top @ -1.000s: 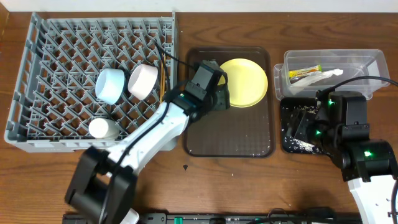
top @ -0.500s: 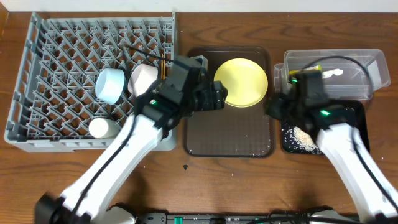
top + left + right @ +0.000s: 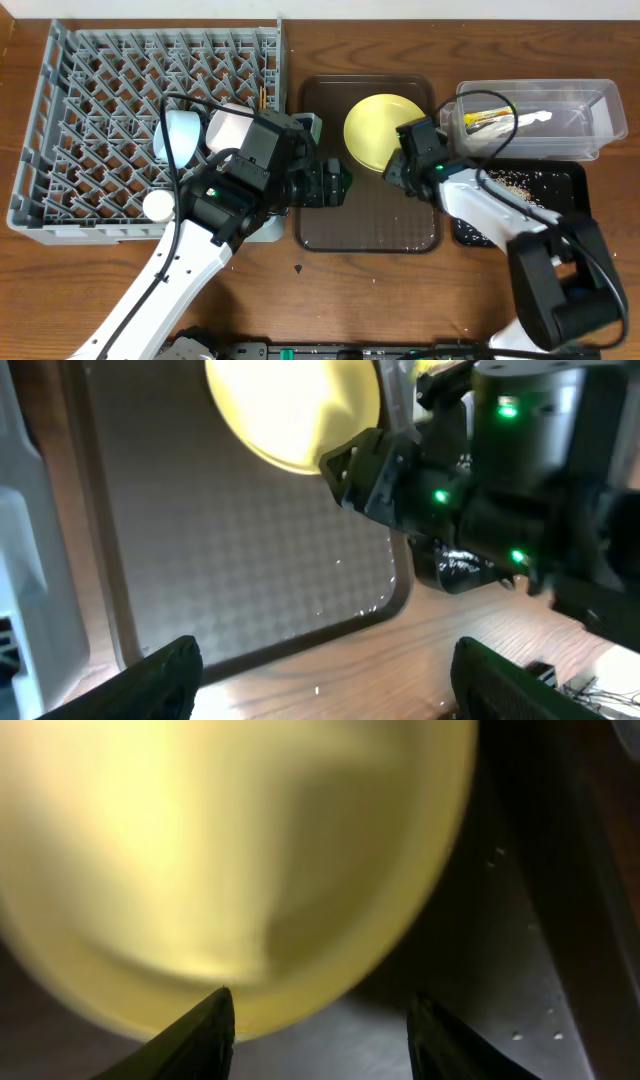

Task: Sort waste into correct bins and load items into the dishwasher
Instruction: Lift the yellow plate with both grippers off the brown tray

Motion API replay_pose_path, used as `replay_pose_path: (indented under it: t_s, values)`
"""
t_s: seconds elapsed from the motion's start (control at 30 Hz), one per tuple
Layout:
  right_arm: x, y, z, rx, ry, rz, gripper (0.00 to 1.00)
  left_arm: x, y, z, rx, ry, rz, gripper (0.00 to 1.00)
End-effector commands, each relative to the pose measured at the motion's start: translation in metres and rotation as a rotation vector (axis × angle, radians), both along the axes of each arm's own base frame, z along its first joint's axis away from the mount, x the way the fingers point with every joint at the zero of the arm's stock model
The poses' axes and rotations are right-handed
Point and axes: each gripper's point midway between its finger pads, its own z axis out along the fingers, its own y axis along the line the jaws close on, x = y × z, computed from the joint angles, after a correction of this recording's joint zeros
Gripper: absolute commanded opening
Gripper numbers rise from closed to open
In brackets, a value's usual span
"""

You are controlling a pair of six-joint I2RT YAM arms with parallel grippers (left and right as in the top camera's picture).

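The yellow plate [image 3: 372, 128] lies on the brown tray [image 3: 370, 225], at its far end. The right tool [image 3: 320, 1030] — fingers apart — faces the plate's near rim and is closer to it than the left tool [image 3: 335, 187], which is also apart, near the tray's left side.

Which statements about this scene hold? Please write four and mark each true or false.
1. The round yellow plate is on the dark brown serving tray. True.
2. The green-and-orange snack wrapper lies in the clear plastic tub. True.
3. The small light-blue bowl stands in the clear plastic tub. False: it is in the grey plastic dish rack.
4. The right gripper is shut on the plate. False: it is open, near the plate's edge.
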Motion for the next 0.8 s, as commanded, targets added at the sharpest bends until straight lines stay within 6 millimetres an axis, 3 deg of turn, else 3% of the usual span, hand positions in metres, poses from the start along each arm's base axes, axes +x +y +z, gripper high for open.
replay_pose_path:
  t_s: [0.0, 0.13, 0.2, 0.27, 0.4, 0.53, 0.77]
  values:
    - [-0.001, -0.01, -0.014, -0.028, 0.019, -0.107, 0.48, -0.001, 0.001, 0.008, -0.001, -0.019, -0.015, 0.8]
    - [-0.004, -0.011, -0.021, -0.036, 0.039, -0.098, 0.16, -0.002, 0.002, 0.007, 0.002, -0.014, -0.015, 0.8]
    - [-0.011, -0.011, -0.024, -0.041, 0.07, -0.088, 0.08, -0.002, 0.002, 0.007, 0.002, -0.014, -0.015, 0.8]
    - [-0.017, -0.013, -0.026, -0.052, 0.096, -0.086, 0.02, -0.001, 0.002, 0.006, 0.004, -0.015, -0.014, 0.8]
    - [-0.023, -0.016, -0.018, -0.079, 0.106, -0.034, 0.01, 0.004, 0.009, 0.004, 0.041, -0.035, 0.021, 0.81]
    - [-0.02, -0.016, 0.017, -0.048, 0.045, 0.025, 0.01, 0.01, 0.015, 0.005, 0.048, -0.043, 0.045, 0.86]
    - [-0.015, -0.006, 0.121, 0.083, -0.222, 0.306, 0.01, 0.018, 0.029, 0.01, -0.047, 0.006, 0.076, 0.92]
